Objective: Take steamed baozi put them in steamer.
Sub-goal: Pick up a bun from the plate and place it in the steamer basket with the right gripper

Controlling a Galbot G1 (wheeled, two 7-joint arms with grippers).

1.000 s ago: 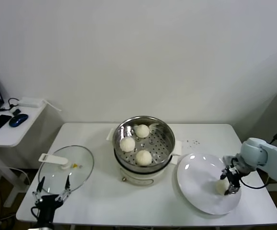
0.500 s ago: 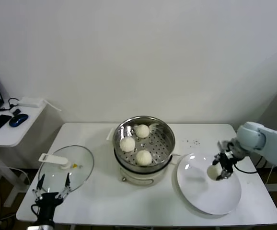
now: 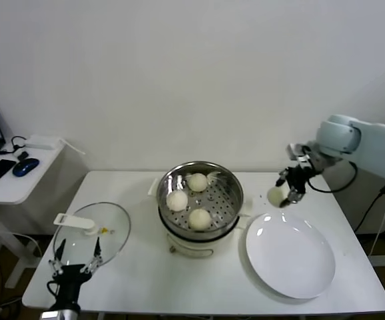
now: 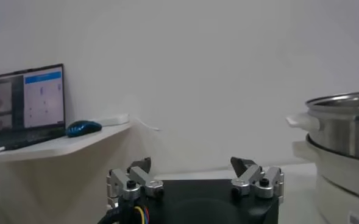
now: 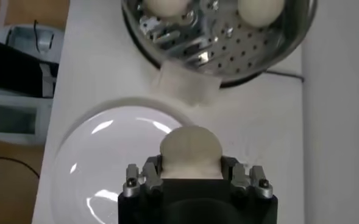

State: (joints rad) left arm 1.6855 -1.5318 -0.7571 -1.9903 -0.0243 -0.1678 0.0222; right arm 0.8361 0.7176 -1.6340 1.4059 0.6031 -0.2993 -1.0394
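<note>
Your right tool (image 3: 287, 193) pinches the last baozi (image 3: 276, 195) in the air between plate (image 3: 292, 267) and steamer (image 3: 200, 198), high enough to clear the rim and join the three inside, while your left tool (image 3: 74, 269) waits spread by the lid (image 3: 92, 233).

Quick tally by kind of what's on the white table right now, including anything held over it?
Baozi: 4, with 3 in the steamer and 1 held by the right gripper above the table
Steamer: 1
White plate: 1
Glass lid: 1
Total: 7
</note>
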